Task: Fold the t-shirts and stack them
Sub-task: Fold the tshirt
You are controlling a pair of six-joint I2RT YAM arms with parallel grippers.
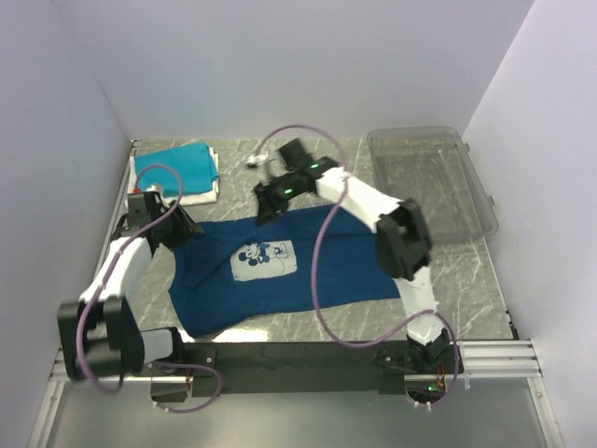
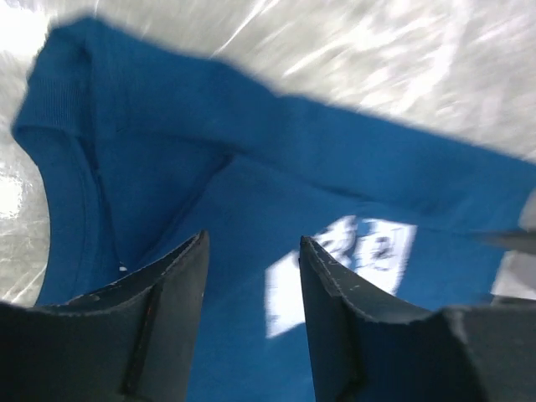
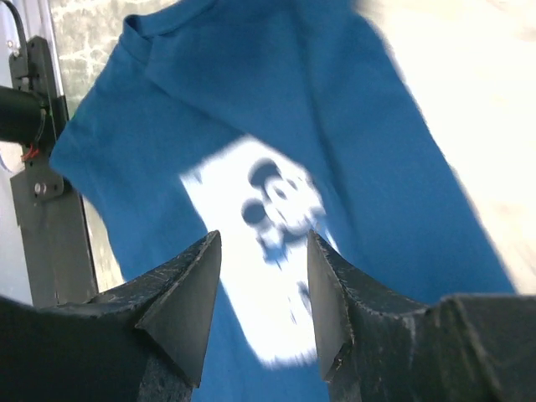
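Observation:
The navy blue t-shirt lies on the table with its far side folded over, its pale mouse print facing up. My left gripper hovers over the shirt's left shoulder, jaws open and empty; in the left wrist view I see the blue cloth and the print below it. My right gripper hovers over the shirt's far edge, open and empty; its wrist view looks down on the print. A folded teal shirt lies on a folded white one at the far left.
A clear plastic bin stands at the far right. White walls close in the left, far and right sides. A black rail with the arm bases runs along the near edge.

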